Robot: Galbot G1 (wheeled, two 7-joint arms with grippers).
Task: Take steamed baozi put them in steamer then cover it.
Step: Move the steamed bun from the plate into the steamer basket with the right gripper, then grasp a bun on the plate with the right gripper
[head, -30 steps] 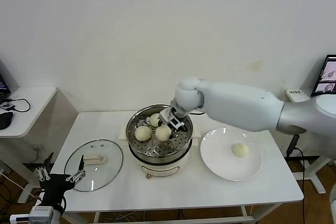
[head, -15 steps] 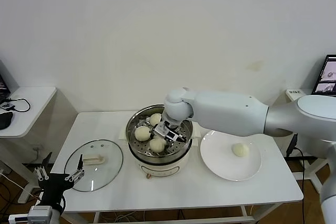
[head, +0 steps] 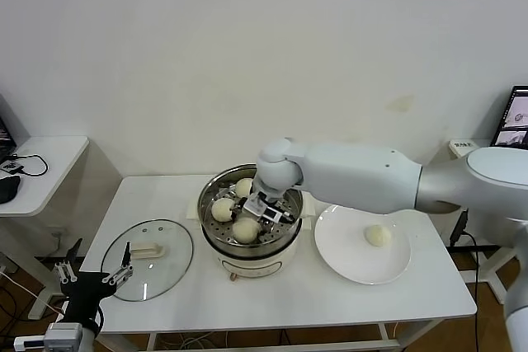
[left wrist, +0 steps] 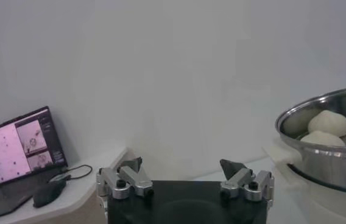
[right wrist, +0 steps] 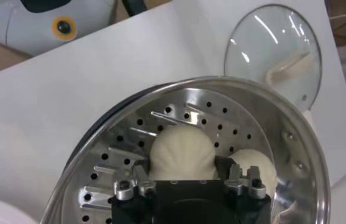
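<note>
The steamer [head: 209, 197] stands mid-table with three steamed baozi on its perforated tray: one at the front [head: 245, 229], one at the left [head: 223, 208], one at the back [head: 244, 188]. My right gripper [head: 268, 208] reaches into the pot, open, its fingers standing either side of the front baozi [right wrist: 182, 149], which rests on the tray. Another baozi [head: 377, 235] lies on the white plate [head: 363, 268]. The cover [head: 169, 268], a glass lid, lies flat on the table left of the steamer. My left gripper [head: 101, 255] waits open, raised off the table's left front corner.
A side table [head: 45, 154] with a cable and a mouse stands to the left. At the right edge a screen [head: 516, 117] shows. In the left wrist view a laptop [left wrist: 21, 143] sits far off, and the steamer [left wrist: 331, 164] is at the side.
My right gripper carried a baozi down to the front of the tray and opened; the baozi now rests there. The left arm has not moved.
</note>
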